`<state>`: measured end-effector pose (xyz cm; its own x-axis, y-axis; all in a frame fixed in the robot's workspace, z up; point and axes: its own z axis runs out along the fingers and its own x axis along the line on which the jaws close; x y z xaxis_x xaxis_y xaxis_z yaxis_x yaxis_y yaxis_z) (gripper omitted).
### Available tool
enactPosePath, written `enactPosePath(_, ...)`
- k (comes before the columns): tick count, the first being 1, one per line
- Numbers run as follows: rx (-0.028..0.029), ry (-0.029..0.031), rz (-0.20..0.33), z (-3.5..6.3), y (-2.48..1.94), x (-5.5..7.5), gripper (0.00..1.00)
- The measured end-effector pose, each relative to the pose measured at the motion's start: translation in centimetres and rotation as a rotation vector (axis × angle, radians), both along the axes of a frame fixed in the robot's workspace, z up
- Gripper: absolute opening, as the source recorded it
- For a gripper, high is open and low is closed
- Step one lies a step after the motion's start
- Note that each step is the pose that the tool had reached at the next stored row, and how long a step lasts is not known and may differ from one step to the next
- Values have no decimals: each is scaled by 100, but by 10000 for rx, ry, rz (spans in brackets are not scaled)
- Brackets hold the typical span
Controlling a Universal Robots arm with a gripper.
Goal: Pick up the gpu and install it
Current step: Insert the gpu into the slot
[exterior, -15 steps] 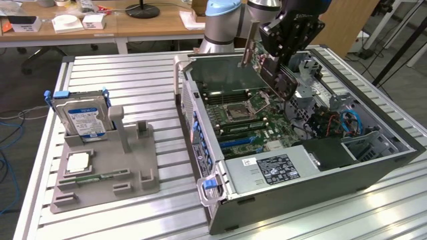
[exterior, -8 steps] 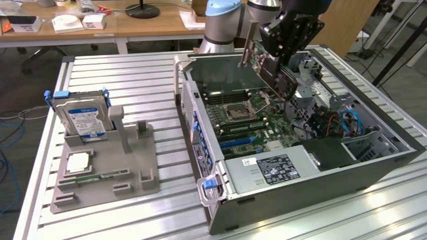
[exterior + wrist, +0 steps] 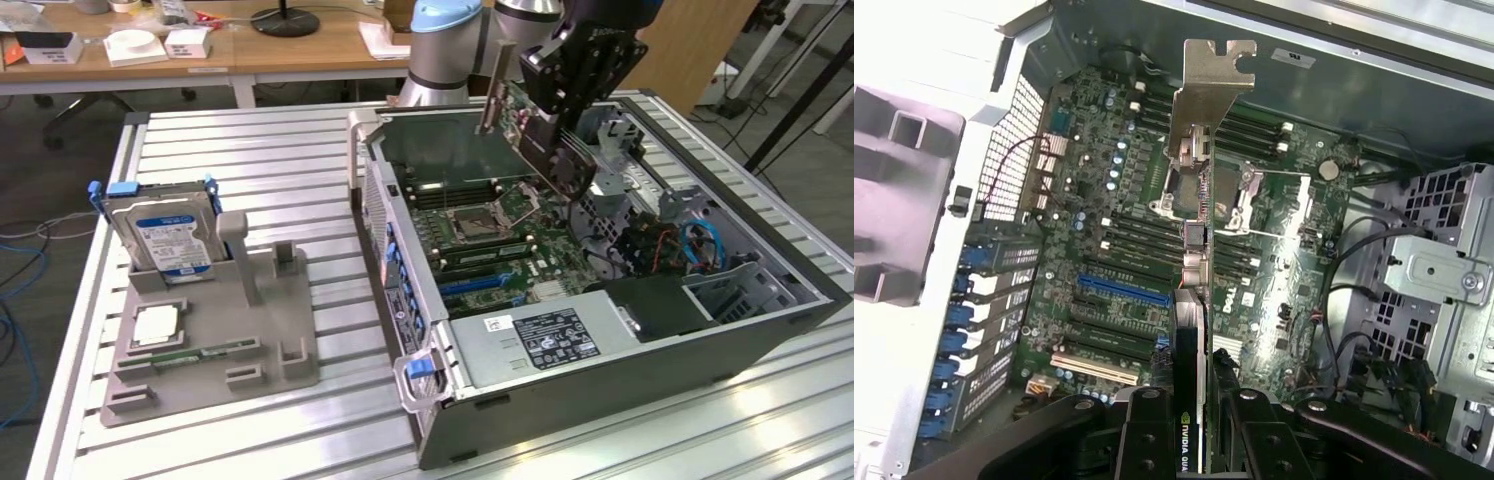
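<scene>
gpu (image 3: 1192,400): "NVIDIA QUA" on edge, rest cut off. Power supply label (image 3: 547,335): print unreadable.

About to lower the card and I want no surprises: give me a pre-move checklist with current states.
1. Grip: hand holding the dark green-black gpu card with silver metal bracket: ok.
2. Card over the open grey metal computer case, unseated: ok.
3. The long blue plastic motherboard slot bare: ok.
4. Card parallel to that slot: not ok, crosswise in the wrist view.
5. Path: black cables clear of the descent: cannot tell.
</scene>
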<state>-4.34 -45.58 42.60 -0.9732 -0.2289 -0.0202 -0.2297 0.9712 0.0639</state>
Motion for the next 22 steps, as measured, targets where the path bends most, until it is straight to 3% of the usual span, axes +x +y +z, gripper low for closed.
enactPosePath(22, 0, 0, 438, 0, 0, 0, 26)
